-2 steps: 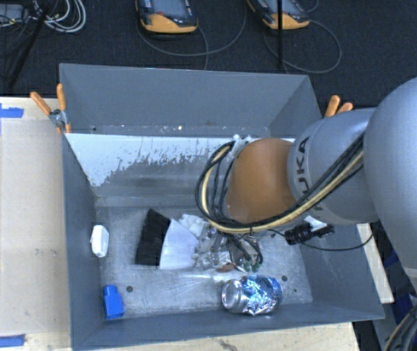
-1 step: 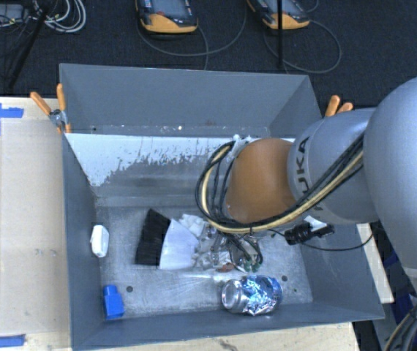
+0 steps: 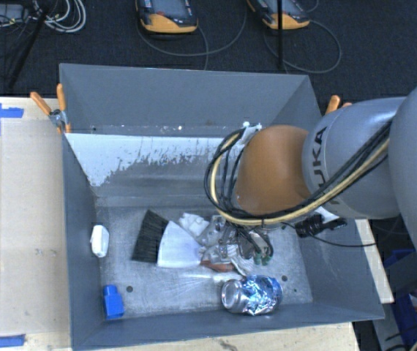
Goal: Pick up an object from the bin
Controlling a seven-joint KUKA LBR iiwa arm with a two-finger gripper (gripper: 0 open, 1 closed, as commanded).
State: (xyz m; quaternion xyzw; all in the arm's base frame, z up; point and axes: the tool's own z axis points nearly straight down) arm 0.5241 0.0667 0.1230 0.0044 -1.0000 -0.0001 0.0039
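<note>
Grey metal bin, holding loose items: the claw, under its orange wrist cover, sits low over the bin floor amid the central heap, seemingly placed to take a piece there. How far it is open, and whether it has hold of anything, cannot be told. Just left of the claw lie a crumpled white sheet and, beyond it, a black bristle brush. Just below the claw lies a flat reddish-brown scrap, the likeliest pick, and further below a crushed silver-and-blue drinks can. Well apart to the claw's left lie a white oval plastic piece and a small blue block.
</note>
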